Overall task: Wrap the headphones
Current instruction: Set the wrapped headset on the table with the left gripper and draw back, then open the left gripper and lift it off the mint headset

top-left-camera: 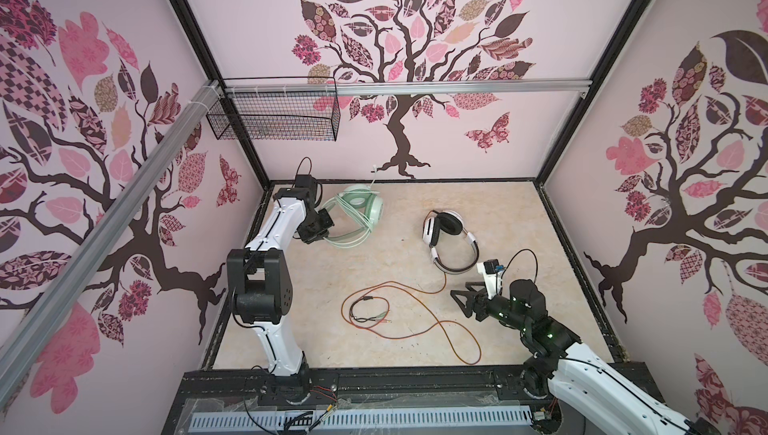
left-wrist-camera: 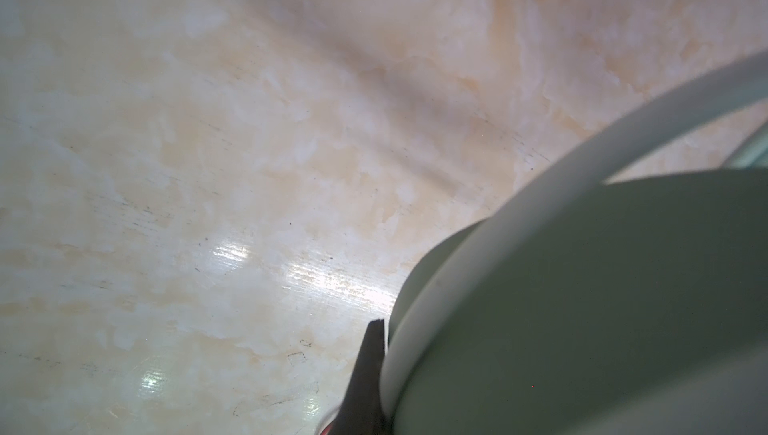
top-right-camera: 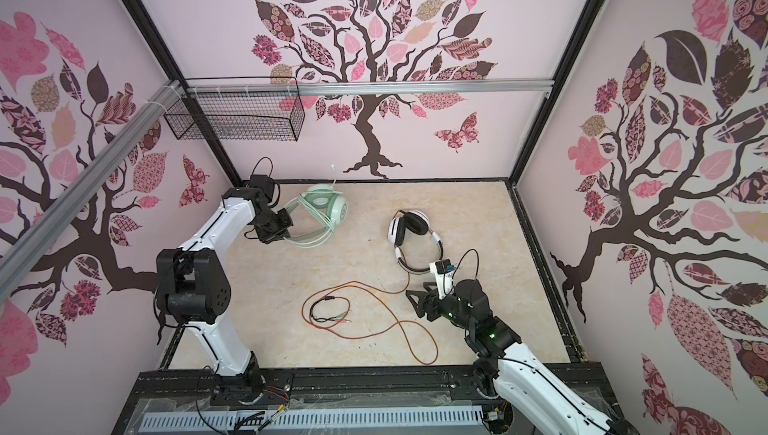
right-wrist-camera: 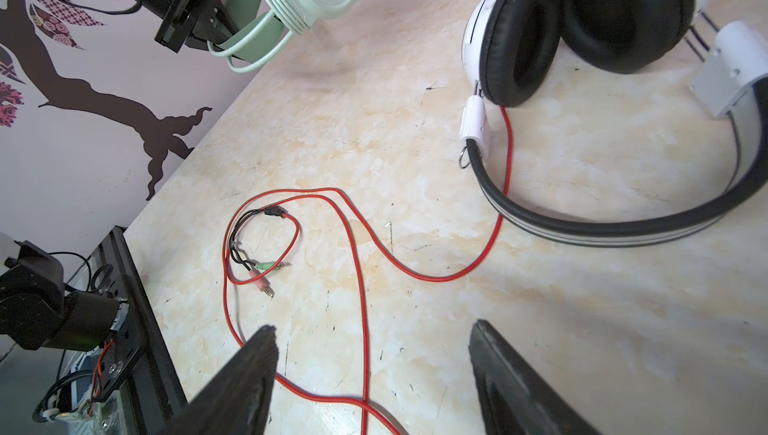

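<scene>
Tabletop of glossy marbled beige [top-left-camera: 374, 271] spreads out from the black mounting rail [top-left-camera: 415, 379] at the near edge. On its near middle the thin orange-red cable [right-wrist-camera: 446, 279] lies loose in wide, crossing loops, ending at the left in a short black split lead [right-wrist-camera: 272, 211] with green and pink jack plugs [right-wrist-camera: 262, 285]. Right gripper [right-wrist-camera: 372, 325] hangs over the near right part of the table with its jaws spread wide and nothing between them; in the right wrist view a stretch of the orange-red cable runs on the table under the gap. Just beyond it, right of the middle, lies the white-and-black over-ear headset with the thin black band [top-left-camera: 448, 223], ear cups on the far side and band curving toward the gripper; the cable runs up to one ear cup. Farther off and to the left is the mint-green over-ear headset [top-left-camera: 375, 207], its pale green cable [right-wrist-camera: 282, 13] wound in several turns around band and cup. Left gripper [right-wrist-camera: 222, 34] is pressed together on it at the band, though whether band or cable strand sits in the pinch I cannot tell. On the far wall, upper left, a black wire basket [top-left-camera: 274, 121] hangs from an aluminium rail [top-left-camera: 457, 87]
</scene>
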Available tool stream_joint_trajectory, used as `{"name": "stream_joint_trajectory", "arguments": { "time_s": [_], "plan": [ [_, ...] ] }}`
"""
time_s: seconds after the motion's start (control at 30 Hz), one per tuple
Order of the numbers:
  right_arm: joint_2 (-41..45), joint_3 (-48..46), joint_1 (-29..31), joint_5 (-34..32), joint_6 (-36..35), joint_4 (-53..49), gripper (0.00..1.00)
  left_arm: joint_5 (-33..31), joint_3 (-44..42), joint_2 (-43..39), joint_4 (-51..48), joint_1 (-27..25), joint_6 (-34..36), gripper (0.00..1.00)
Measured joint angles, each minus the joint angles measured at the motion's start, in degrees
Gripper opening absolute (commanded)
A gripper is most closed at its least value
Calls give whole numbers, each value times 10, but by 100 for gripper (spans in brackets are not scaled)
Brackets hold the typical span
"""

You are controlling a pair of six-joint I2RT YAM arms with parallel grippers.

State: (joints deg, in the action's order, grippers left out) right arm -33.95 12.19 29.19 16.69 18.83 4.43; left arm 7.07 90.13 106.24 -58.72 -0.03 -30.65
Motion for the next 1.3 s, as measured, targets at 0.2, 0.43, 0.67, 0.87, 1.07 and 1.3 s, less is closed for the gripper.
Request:
{"name": "stream_joint_trajectory", "arguments": {
  "time_s": [0.2,0.43,0.67,0.87,1.07,1.3],
  "plan": [
    [3,0,0,0,-2,-1,76,10,-9,18,2,21,-8,0],
    [5,0,0,0,-2,-1,77,19,-9,64,-4,20,-7,0],
    [12,0,0,0,-2,-2,77,6,-8,88,-17,20,-5,0],
    [12,0,0,0,-2,-2,78,-5,-5,112,-28,20,-1,0],
    [13,0,0,0,-2,-2,78,-8,3,118,-34,21,4,0],
    [13,0,0,1,-2,-2,78,-16,14,130,-44,21,7,0]
  ]
}}
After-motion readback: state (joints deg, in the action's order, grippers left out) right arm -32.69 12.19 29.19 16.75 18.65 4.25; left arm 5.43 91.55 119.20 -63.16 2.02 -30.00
